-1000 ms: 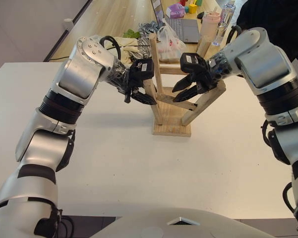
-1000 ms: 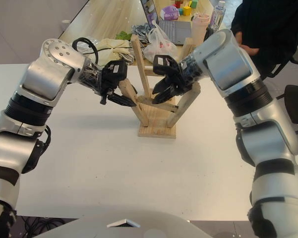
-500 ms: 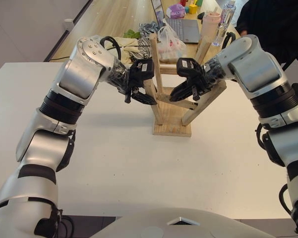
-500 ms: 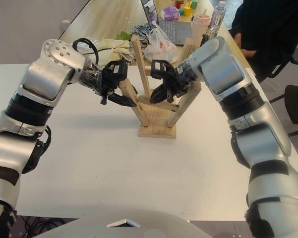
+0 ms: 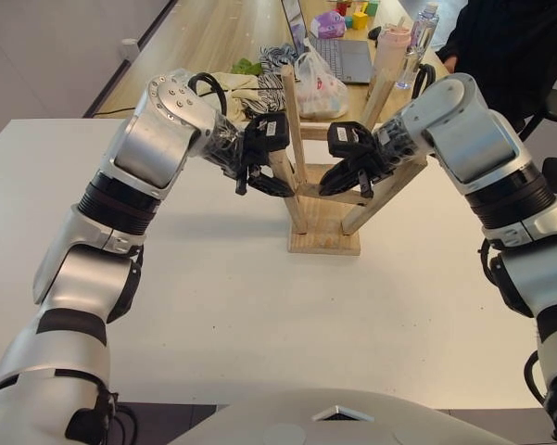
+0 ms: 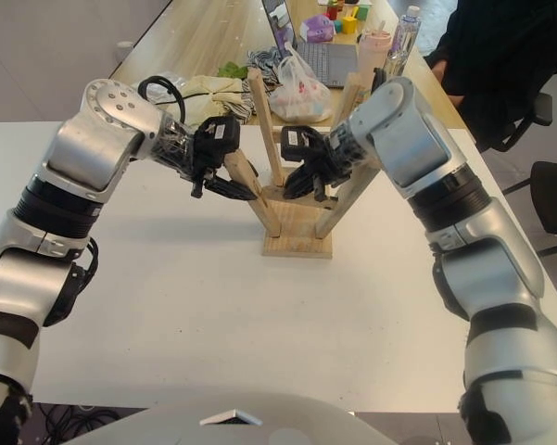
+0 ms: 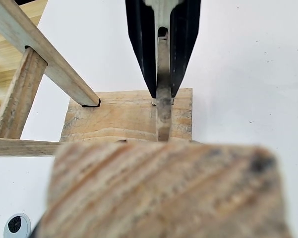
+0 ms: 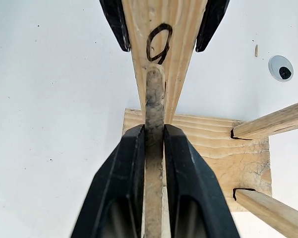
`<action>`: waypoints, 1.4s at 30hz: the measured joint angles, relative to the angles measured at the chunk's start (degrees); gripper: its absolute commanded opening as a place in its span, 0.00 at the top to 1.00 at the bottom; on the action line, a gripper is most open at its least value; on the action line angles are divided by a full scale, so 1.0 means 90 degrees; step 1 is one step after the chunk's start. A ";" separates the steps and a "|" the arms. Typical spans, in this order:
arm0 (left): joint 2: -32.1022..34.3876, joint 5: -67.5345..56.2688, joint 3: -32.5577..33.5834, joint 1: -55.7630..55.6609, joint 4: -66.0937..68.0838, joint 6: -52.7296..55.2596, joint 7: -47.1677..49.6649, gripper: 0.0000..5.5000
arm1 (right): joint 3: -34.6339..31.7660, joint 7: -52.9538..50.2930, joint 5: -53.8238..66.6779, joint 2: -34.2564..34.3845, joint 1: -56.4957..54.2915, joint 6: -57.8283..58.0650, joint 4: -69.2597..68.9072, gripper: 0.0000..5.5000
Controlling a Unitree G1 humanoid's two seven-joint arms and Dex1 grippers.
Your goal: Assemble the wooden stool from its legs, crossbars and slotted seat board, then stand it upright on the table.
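White worktop (image 5: 213, 297) carries stool (image 6: 297, 246) at far middle, upside down. Seat board (image 5: 324, 243) lies flat on worktop; legs (image 5: 382, 193) slant up from its slots.

Near-left leg (image 5: 295, 211): left tool (image 8: 161, 44) closed on it from robot's left, one jaw on each side, above seat board.

Crossbar (image 8: 153, 94) meets that leg, above seat board. Right tool (image 8: 153, 131) clamped tight on crossbar from robot's right, just beside leg.

Tools face each other, near, apart.
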 measured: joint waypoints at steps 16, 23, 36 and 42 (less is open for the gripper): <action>-0.0091 -0.0104 0.0033 0.0072 -0.0326 0.0245 0.0300 0.63 | 0.0252 0.0116 -0.0271 0.0070 -0.0027 -0.0634 0.0710 0.93; -0.0107 -0.0189 0.0209 0.0286 -0.0726 0.0475 0.0533 0.63 | 0.0399 0.0240 -0.0328 0.0122 -0.0195 -0.0736 0.0974 0.93; 0.0070 -0.0558 0.0852 0.1094 -0.1589 0.0618 0.1096 0.63 | 0.0496 0.0395 -0.0529 0.0291 -0.0354 -0.1266 0.1242 0.93; 0.0021 -0.1035 0.1188 0.1576 -0.1996 0.0729 0.1452 0.63 | 0.0823 0.0369 -0.0729 0.0432 -0.0299 -0.1342 0.1251 0.93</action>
